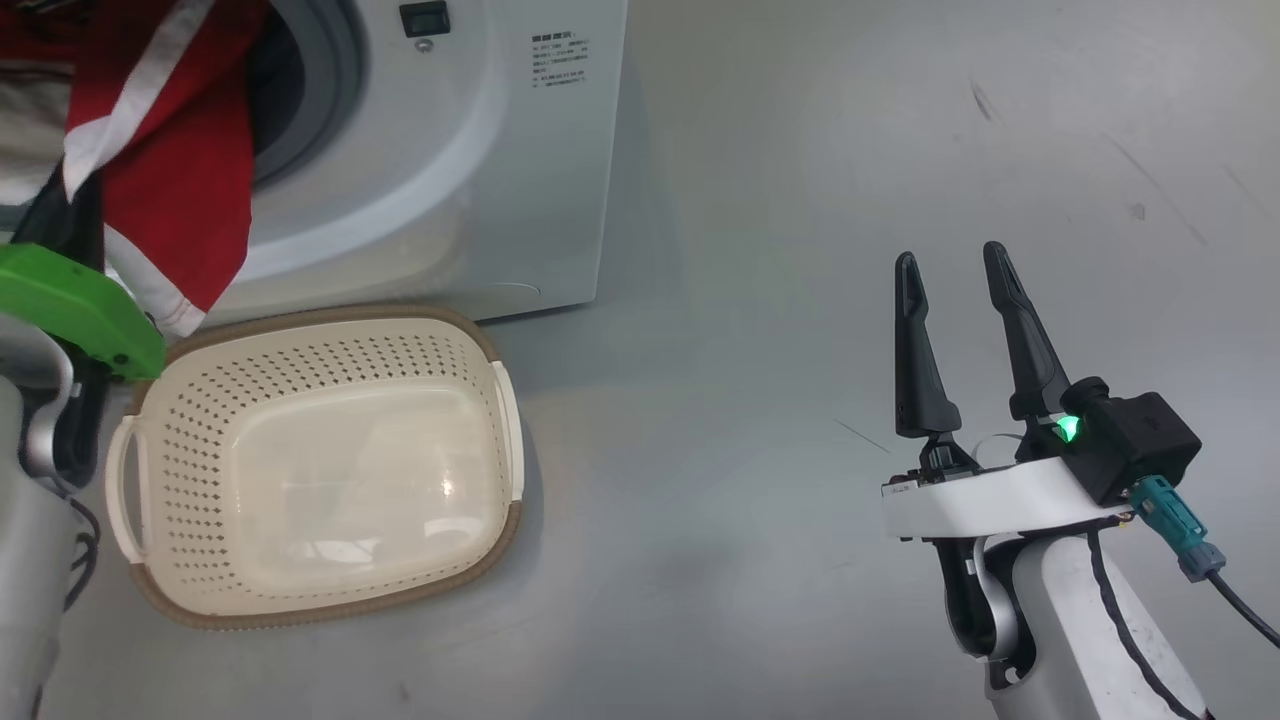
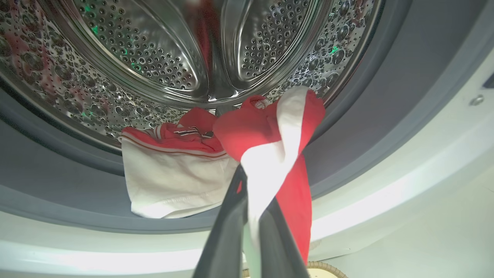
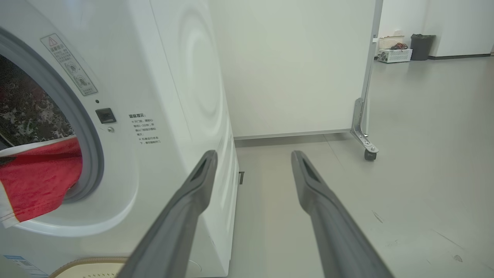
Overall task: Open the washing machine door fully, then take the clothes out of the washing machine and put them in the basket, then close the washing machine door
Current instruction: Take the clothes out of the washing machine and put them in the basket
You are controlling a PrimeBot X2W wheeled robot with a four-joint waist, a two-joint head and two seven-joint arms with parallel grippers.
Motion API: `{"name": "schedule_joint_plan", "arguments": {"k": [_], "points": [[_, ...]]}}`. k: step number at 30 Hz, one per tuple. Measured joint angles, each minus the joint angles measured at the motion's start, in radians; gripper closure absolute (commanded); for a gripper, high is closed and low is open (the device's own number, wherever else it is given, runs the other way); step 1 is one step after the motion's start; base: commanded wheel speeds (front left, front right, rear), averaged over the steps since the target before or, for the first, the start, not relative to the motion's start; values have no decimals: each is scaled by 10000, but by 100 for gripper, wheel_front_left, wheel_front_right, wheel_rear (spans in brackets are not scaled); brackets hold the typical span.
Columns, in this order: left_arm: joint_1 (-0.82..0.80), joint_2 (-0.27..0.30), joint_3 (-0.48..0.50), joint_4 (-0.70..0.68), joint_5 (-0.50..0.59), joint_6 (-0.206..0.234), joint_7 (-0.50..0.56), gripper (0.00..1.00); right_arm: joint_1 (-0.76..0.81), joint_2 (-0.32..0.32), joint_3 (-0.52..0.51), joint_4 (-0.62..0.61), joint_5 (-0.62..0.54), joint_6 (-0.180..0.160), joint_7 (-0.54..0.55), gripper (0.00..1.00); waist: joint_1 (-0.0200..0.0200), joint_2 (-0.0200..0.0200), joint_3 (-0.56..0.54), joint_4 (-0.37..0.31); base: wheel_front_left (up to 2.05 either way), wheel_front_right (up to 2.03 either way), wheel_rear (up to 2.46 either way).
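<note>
Unloading step in hand: left tool (image 2: 251, 193) clamped on red-and-white clothes (image 2: 270, 127) hanging over washing machine (image 1: 470, 150) seal. Basket (image 1: 300, 355) empty on floor just below opening. Right tool (image 1: 950, 257) spread wide, idle. Next, likely: swing garment over basket, release.

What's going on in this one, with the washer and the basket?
The robot is unloading the washing machine. Its left tool is shut on red-and-white clothes that hang out of the drum over the grey seal; more of the fabric lies on the drum's lip. The basket sits empty on the floor just in front of the machine. The right tool is open and holds nothing, off to the side.
</note>
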Motion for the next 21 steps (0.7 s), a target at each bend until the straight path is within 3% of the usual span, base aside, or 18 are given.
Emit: {"name": "schedule_joint_plan", "arguments": {"k": [14, 21], "points": [[1843, -314, -754, -207, 27, 0, -1649, 100, 397, -12, -140, 508, 2, 221, 0, 0, -1, 0, -1328, 829, 0, 0, 0], [2533, -359, -802, -619, 334, -13, -1948, 100, 670, -12, -174, 600, 2, 366, 0, 0, -1, 0, -1961, 1125, 0, 0, 0]]}}
